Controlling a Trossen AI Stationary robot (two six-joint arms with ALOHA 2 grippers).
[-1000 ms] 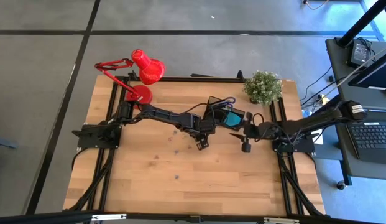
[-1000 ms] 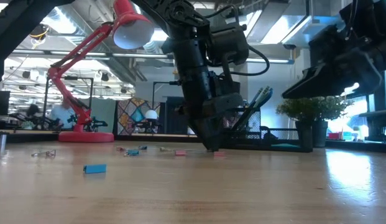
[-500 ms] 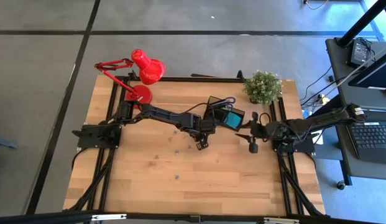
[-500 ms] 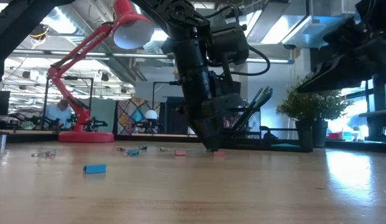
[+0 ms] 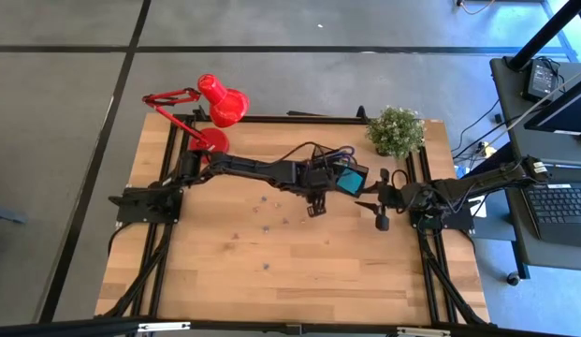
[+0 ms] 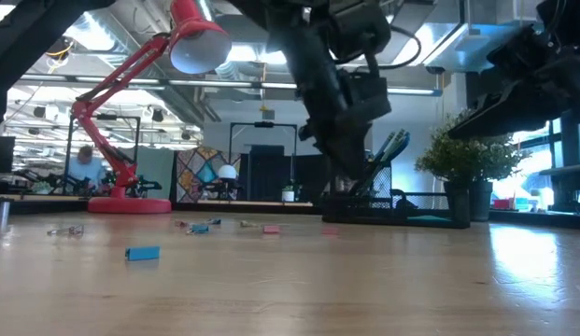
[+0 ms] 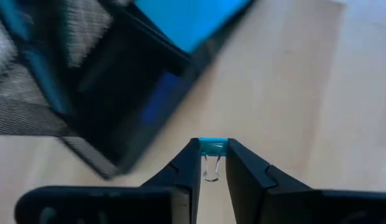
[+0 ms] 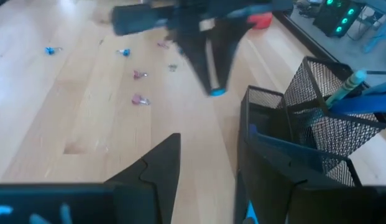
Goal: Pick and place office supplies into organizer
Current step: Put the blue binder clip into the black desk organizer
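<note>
My left gripper point(image 5: 315, 208) hangs above the table just in front of the black mesh organizer point(image 5: 335, 167), shut on a small teal binder clip point(image 7: 211, 147). The organizer point(image 7: 87, 93) holds a teal sticky-note pad point(image 5: 347, 180) and upright pens point(image 6: 392, 146). More small clips lie loose on the wood point(image 5: 268, 227), point(image 6: 142, 253), point(image 8: 140, 98). My right gripper point(image 5: 376, 208) waits open and empty near the table's right edge, beside the organizer point(image 8: 304, 118). My left gripper pinches the teal body of the binder clip point(image 7: 211, 147) between its two fingertips. The clip's wire handle point(image 7: 211, 172) lies back in the gap between the fingers. The fingers slant down from the table's left side, and the clip is clear of the table.
A red desk lamp point(image 5: 217, 110) stands at the far left and a potted plant point(image 5: 396, 131) at the far right. Scattered pink and blue clips point(image 6: 271, 228) lie left of the organizer. Bare wood stretches across the near half of the table point(image 5: 299, 271).
My left gripper has risen off the table with the clip and swung toward the organizer, to the right and the far edge, rolling somewhat. My right gripper drew back a little toward the table's right edge early on, then held still.
</note>
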